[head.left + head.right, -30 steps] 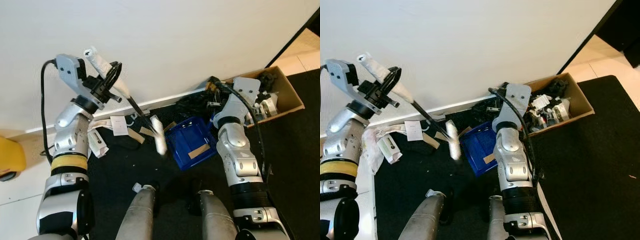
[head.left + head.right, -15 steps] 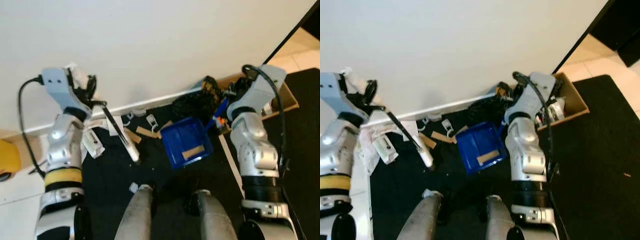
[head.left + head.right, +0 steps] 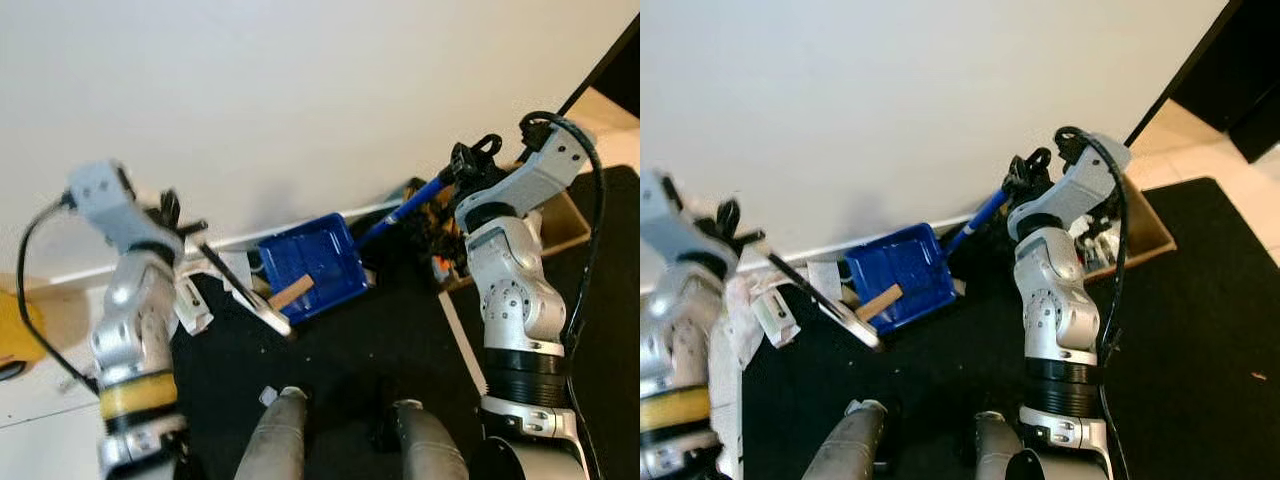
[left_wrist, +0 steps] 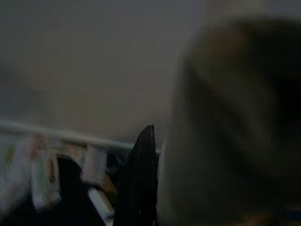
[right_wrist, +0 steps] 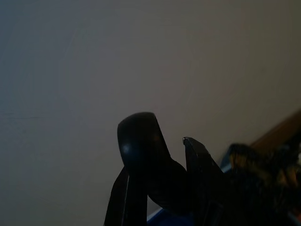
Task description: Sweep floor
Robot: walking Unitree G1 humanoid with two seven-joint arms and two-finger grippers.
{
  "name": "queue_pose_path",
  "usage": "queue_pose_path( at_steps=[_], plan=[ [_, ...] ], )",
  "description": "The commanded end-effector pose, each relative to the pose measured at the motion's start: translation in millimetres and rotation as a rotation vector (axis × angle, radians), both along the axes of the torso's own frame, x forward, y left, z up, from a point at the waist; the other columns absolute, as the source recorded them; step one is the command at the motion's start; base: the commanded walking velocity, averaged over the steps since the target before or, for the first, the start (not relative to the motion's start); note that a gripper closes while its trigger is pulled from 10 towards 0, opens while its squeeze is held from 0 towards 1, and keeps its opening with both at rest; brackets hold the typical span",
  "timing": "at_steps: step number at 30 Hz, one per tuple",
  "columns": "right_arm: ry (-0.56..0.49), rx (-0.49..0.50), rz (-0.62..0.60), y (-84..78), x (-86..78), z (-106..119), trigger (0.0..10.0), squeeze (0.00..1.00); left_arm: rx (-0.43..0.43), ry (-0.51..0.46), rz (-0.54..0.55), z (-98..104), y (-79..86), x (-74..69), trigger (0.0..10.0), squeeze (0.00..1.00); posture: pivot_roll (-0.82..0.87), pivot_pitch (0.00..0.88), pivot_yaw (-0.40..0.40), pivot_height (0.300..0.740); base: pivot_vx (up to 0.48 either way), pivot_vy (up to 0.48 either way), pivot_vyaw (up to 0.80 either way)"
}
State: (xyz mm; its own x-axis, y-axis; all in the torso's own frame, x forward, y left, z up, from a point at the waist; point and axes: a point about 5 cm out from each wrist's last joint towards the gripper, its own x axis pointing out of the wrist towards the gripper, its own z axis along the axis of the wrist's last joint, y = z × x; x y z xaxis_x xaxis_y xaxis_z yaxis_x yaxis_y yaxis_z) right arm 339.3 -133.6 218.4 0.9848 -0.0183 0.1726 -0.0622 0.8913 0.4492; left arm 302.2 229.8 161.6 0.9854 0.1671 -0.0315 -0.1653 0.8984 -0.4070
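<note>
A blue dustpan (image 3: pixel 312 262) is tipped up against the white baseboard, with a strip of wood (image 3: pixel 291 293) lying in it. Its blue handle (image 3: pixel 400 208) runs up to my right gripper (image 3: pixel 468 162), which is shut on the black handle end (image 5: pixel 142 147). My left gripper (image 3: pixel 175 215) is shut on a hand brush (image 3: pixel 250 297). The brush's dark shaft slants down, and its pale head (image 3: pixel 277 322) sits at the dustpan's front lip on the black mat (image 3: pixel 370 350). In the left wrist view, one black finger (image 4: pixel 140 183) lies beside the blurred brush grip (image 4: pixel 225 132).
Paper scraps and white packets (image 3: pixel 190 300) lie along the baseboard by my left arm. A cardboard box (image 3: pixel 565 212) of odds and ends and a heap of black cables (image 3: pixel 432 222) sit behind my right arm. A yellow object (image 3: pixel 15 322) is at far left. My legs (image 3: pixel 290 440) stand on the mat.
My right arm has raised the dustpan handle and carried the pan left toward the wall, tipped up. The brush head has come down to the pan's lip. The camera shifted too.
</note>
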Motion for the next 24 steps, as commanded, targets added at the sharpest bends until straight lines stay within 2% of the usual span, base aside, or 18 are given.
queue_pose_path(
  at_steps=[1,4,5,6,9,10,11,12,14,17,21,24],
  plan=[
    [-0.049,0.046,0.023,2.8,-3.7,2.3,10.0,0.0,-0.109,0.057,-0.061,-12.3,-12.3,-4.1,10.0,0.0,0.25,0.15,-0.021,0.74,0.0,0.0,0.0],
    [-0.032,0.053,0.023,2.6,-4.1,-4.9,10.0,0.0,-0.119,0.048,-0.105,-12.1,-20.4,-7.9,10.0,0.0,0.26,0.142,-0.03,0.74,0.0,0.0,0.0],
    [-0.016,0.058,0.014,1.6,-4.0,-11.5,10.0,0.0,-0.153,0.045,-0.123,-12.1,-24.7,-9.2,10.0,0.0,0.26,0.135,-0.033,0.74,0.0,0.0,0.0],
    [0.004,0.09,0.005,-0.5,-4.1,-20.6,10.0,0.0,-0.151,0.043,-0.158,-10.8,-29.1,-10.7,10.0,0.0,0.26,0.13,-0.032,0.74,0.0,0.0,0.0],
    [0.02,0.115,-0.005,-2.4,-4.3,-28.0,10.0,0.0,-0.146,0.04,-0.186,-9.3,-31.8,-11.8,10.0,0.0,0.26,0.128,-0.028,0.74,0.0,0.0,0.0],
    [0.031,0.148,-0.013,-4.7,-5.1,-35.4,10.0,0.0,-0.092,0.043,-0.205,-7.4,-33.4,-12.8,10.0,0.0,0.26,0.127,-0.023,0.74,0.0,0.0,0.0],
    [0.031,0.148,-0.013,-4.7,-5.1,-35.4,10.0,0.0,-0.092,0.043,-0.205,-7.4,-33.4,-12.8,10.0,0.0,0.26,0.127,-0.023,0.74,0.0,0.0,0.0],
    [0.04,0.186,-0.023,-7.3,-6.4,-43.0,10.0,0.0,-0.009,0.047,-0.221,-6.6,-33.3,-13.0,10.0,0.0,0.26,0.124,-0.016,0.74,0.0,0.0,0.0],
    [0.04,0.186,-0.023,-7.3,-6.4,-43.0,10.0,0.0,-0.009,0.047,-0.221,-6.6,-33.3,-13.0,10.0,0.0,0.26,0.124,-0.016,0.74,0.0,0.0,0.0],
    [0.053,0.267,-0.084,-16.7,-11.7,-59.7,10.0,0.0,0.155,0.101,-0.176,-10.4,-24.6,-13.5,10.0,0.0,0.27,0.122,-0.007,0.74,0.0,0.0,0.0],
    [0.05,0.288,-0.117,-20.9,-14.0,-62.8,10.0,0.0,0.217,0.126,-0.151,-11.1,-18.3,-13.6,10.0,0.0,0.26,0.12,0.008,0.74,0.0,0.0,0.0],
    [0.037,0.295,-0.143,-24.6,-15.3,-63.8,10.0,0.0,0.307,0.121,-0.129,-5.1,-9.8,-10.6,10.0,0.0,0.26,0.12,0.019,0.74,0.0,0.0,0.0]
  ],
)
